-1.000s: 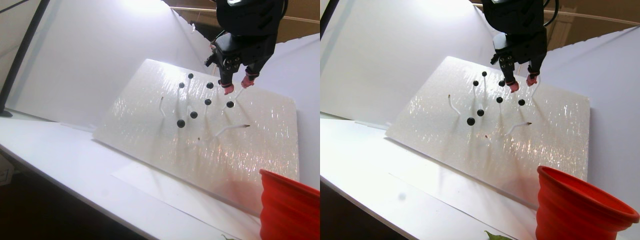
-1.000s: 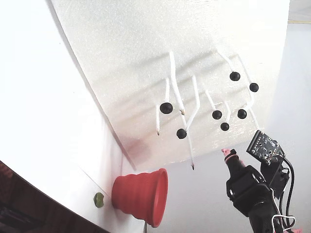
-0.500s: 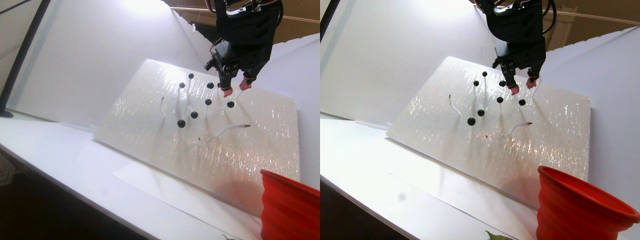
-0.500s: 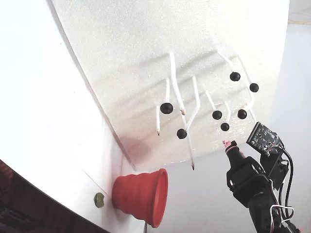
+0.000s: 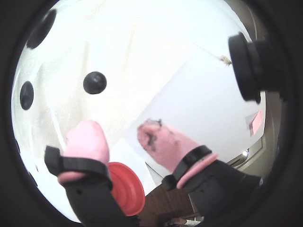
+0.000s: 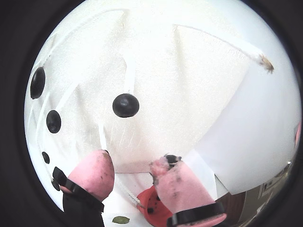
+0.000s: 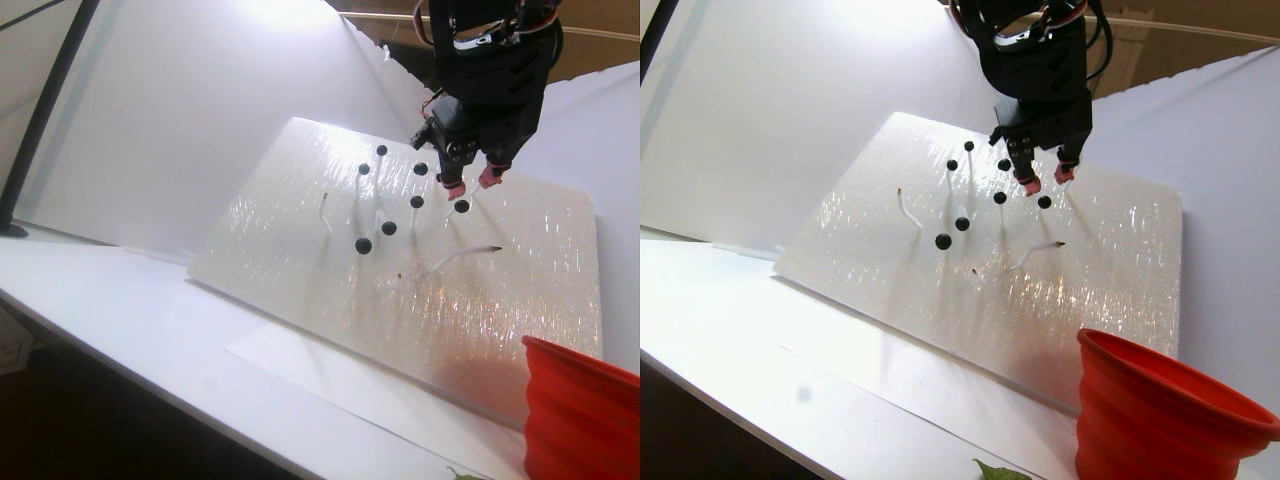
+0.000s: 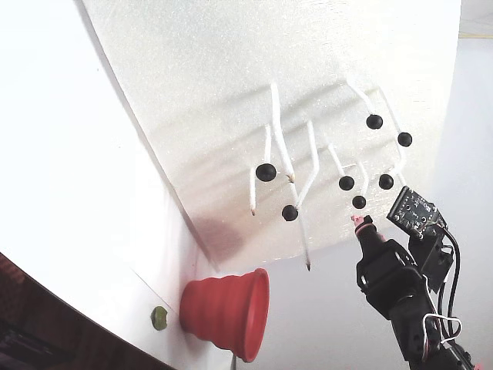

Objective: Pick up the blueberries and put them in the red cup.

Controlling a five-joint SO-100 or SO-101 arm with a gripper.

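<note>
Several blueberries [image 7: 417,201] sit on thin white stems on a tilted white board [image 7: 300,160]. My gripper [image 7: 470,185] has pink fingertips, is open and holds nothing. It hovers over the cluster's right side, with one berry [image 7: 461,207] just below its tips. In a wrist view the gripper [image 5: 118,127] has a berry [image 5: 94,82] ahead of it; in a wrist view the gripper [image 6: 132,161] has a berry [image 6: 126,105] ahead. The right fingertip [image 6: 173,177] is smudged dark. The red cup [image 7: 580,410] stands at the board's lower right; it also shows in the fixed view [image 8: 227,312].
Three bare white stems [image 7: 470,255] stick out of the board among the berries. A small green leaf [image 6: 120,220] lies on the white table beside the cup; it also shows in the fixed view [image 8: 159,317]. White walls stand behind the board.
</note>
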